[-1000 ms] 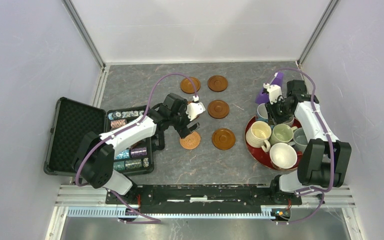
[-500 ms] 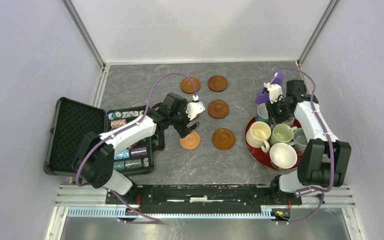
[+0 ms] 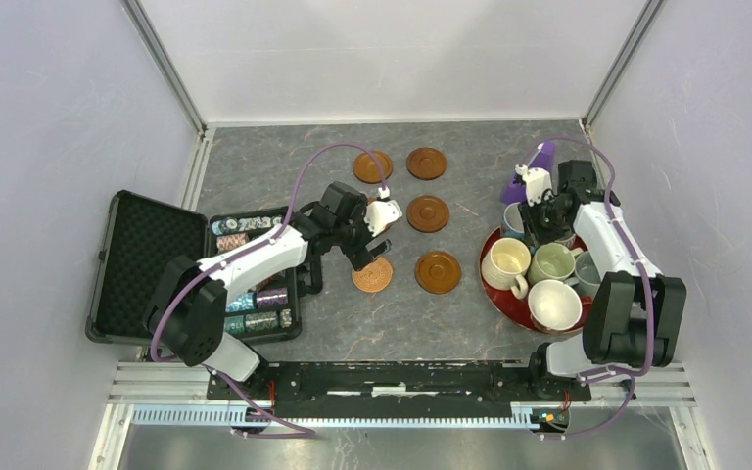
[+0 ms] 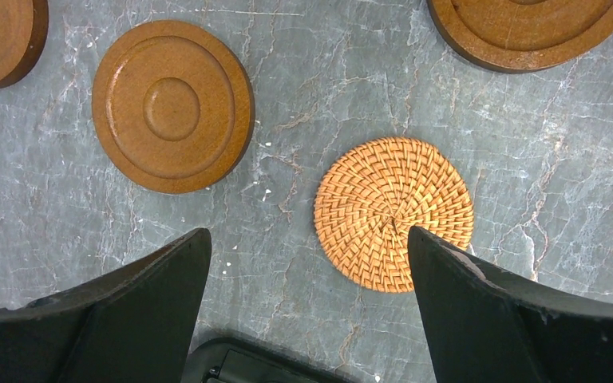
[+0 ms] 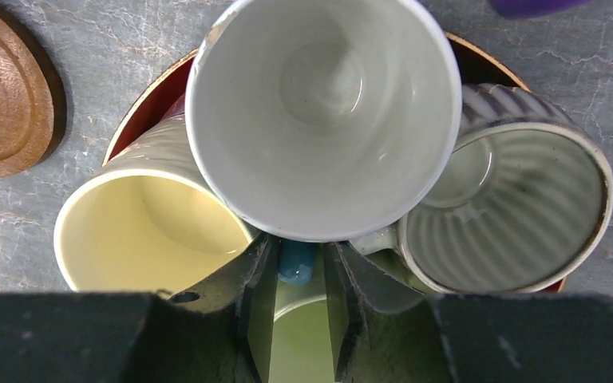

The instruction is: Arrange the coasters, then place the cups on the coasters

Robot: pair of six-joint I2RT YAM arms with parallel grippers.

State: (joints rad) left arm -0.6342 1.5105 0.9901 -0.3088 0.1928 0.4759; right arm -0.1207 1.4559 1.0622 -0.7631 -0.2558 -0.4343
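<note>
My right gripper [image 5: 296,281] is shut on the blue handle [image 5: 296,262] of a blue cup with a white inside [image 5: 323,112], over the red tray [image 5: 140,120]. A cream cup [image 5: 144,231], a grey striped cup [image 5: 519,215] and a pale green cup [image 5: 303,343] crowd round it. My left gripper [image 4: 307,263] hangs open above the table beside a woven orange coaster [image 4: 393,214], touching nothing. Brown coasters [image 4: 173,106] lie beyond it. From above, several coasters [image 3: 428,213] lie in two columns at mid-table, with my left gripper [image 3: 377,250] over the near left one [image 3: 372,276].
The red tray [image 3: 490,284] at the right also holds a white cup [image 3: 554,305] and a grey-blue cup [image 3: 587,274]. A purple cone [image 3: 540,162] lies behind it. An open black case of poker chips [image 3: 255,274] sits at the left, its lid [image 3: 142,259] folded out.
My right wrist has barely moved over the tray, still holding the blue cup's handle. The left arm has hardly moved.
</note>
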